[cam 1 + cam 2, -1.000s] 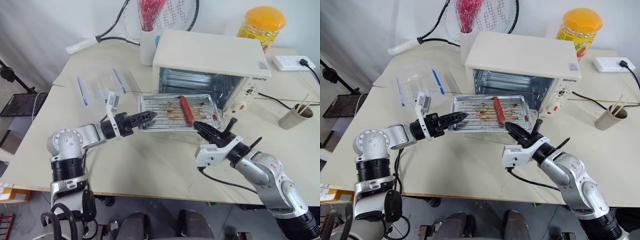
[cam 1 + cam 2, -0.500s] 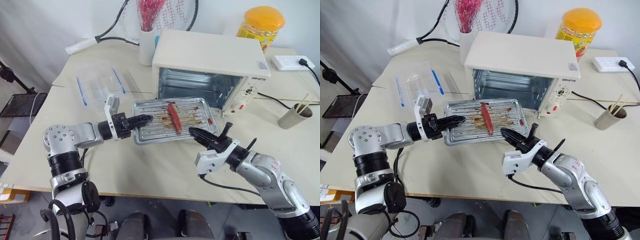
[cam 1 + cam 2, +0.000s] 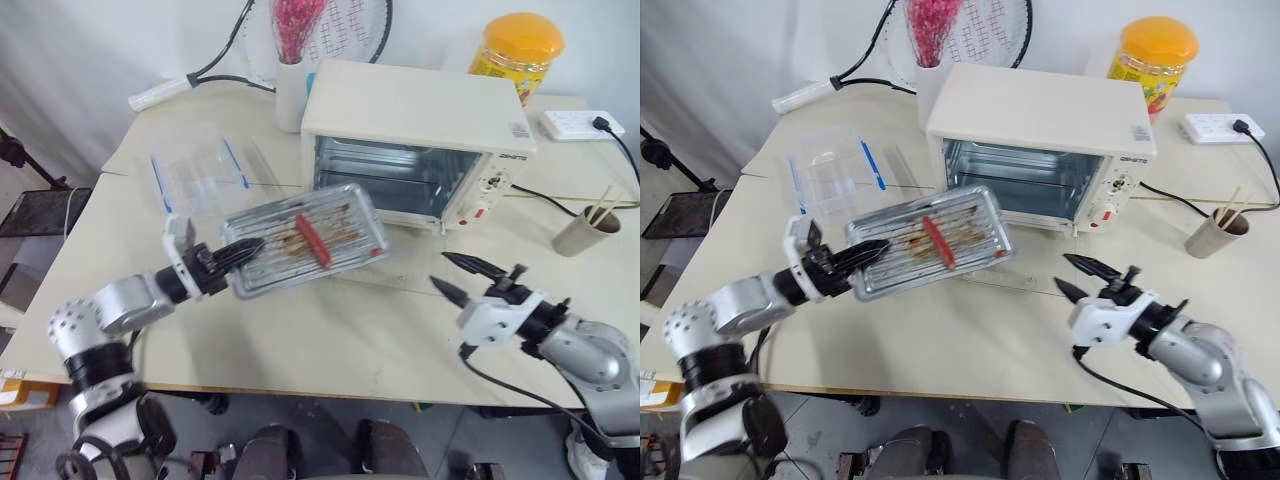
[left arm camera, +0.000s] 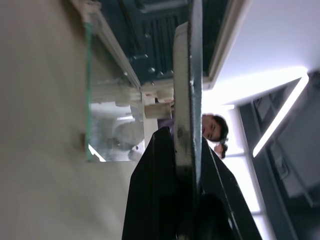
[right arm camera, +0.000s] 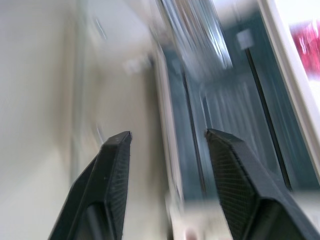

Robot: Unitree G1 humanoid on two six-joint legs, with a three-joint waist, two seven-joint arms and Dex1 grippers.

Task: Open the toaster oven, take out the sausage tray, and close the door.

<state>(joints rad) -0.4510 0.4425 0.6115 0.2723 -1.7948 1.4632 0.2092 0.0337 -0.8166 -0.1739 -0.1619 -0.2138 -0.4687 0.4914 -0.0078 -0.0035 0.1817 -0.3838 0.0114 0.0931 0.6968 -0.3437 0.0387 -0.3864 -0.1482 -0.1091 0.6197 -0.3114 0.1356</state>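
The silvery sausage tray [image 3: 335,232] hangs tilted above the table, left of the oven's front, with one reddish sausage [image 3: 311,241] on it. My left gripper [image 3: 238,252] is shut on the tray's left rim; in the left wrist view its fingers [image 4: 162,165] pinch the rim [image 4: 187,100] edge-on. The cream-white toaster oven [image 3: 415,105] stands open, its cavity [image 3: 395,180] without a tray. Its glass door [image 3: 400,265] lies flat on the table in front of it. My right gripper [image 3: 442,272] hovers open and holds nothing, to the right of the door.
A clear plastic container with blue clips [image 3: 195,170] lies at the back left. A white cup [image 3: 291,92] and a racket stand behind the oven. To the right are a yellow-lidded jar [image 3: 522,48], a power strip [image 3: 575,122] and a paper cup with sticks [image 3: 585,232].
My left gripper has carried the tray left, off the door, and tilted it. My right gripper has let go of the tray's front edge, opened and drawn away to the right.
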